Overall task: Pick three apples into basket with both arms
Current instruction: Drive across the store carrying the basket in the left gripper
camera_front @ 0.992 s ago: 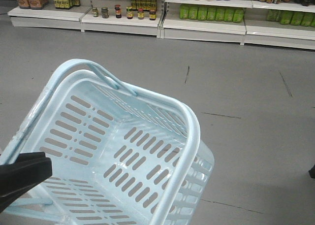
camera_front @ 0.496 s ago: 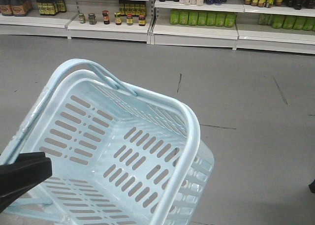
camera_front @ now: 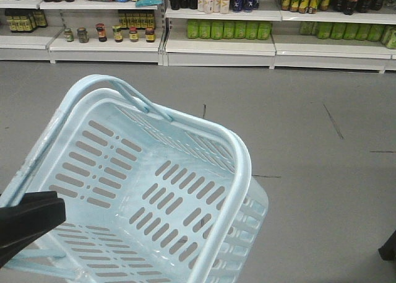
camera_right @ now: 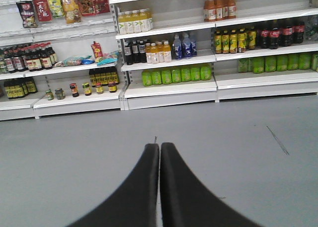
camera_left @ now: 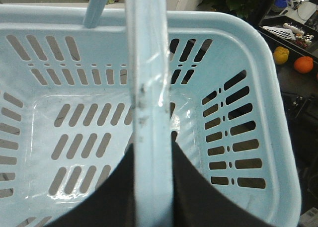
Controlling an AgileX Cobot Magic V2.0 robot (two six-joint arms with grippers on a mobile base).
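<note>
The shelves [camera_front: 216, 44] have slid leftward, so the robot is probably turning to search; the left gripper [camera_left: 151, 152] still clamps the empty basket [camera_front: 241, 171] by its handle [camera_left: 149, 88], the right gripper [camera_right: 160, 152] is closed on nothing, and no apples are in sight.

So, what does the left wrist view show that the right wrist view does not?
Only the left wrist view: the basket, empty, with its handle clamped in the left gripper, plus an orange and a yellow fruit off to the right.
Only the right wrist view: the right gripper shut on nothing, grey floor, and shelves stocked with bottles and jars.
Both: that arm's own black gripper at the bottom edge.
</note>
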